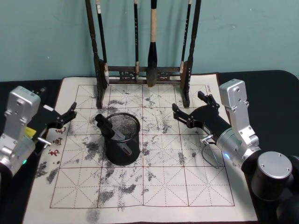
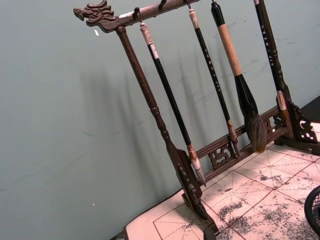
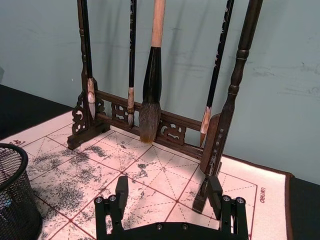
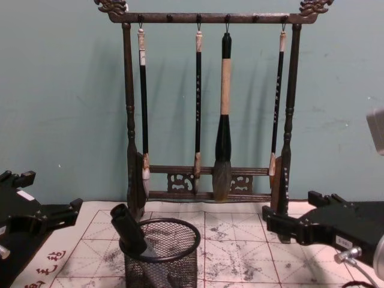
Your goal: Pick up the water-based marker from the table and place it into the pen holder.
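The pen holder (image 1: pixel 123 150), a black wire-mesh cup, stands on the gridded mat left of centre; it is also in the chest view (image 4: pixel 163 259) and the right wrist view (image 3: pixel 14 199). The dark water-based marker (image 1: pixel 104 126) leans inside the cup, its thick end sticking up over the left rim, as the chest view confirms (image 4: pixel 128 228). My left gripper (image 1: pixel 68 119) hovers open and empty left of the cup. My right gripper (image 1: pixel 187 102) is open and empty to the cup's right (image 3: pixel 167 186), apart from it.
A tall dark wooden brush rack (image 1: pixel 145 73) with several hanging brushes stands at the back of the ink-stained mat (image 1: pixel 163 186), against the teal wall. Black tabletop (image 1: pixel 271 93) borders the mat on both sides.
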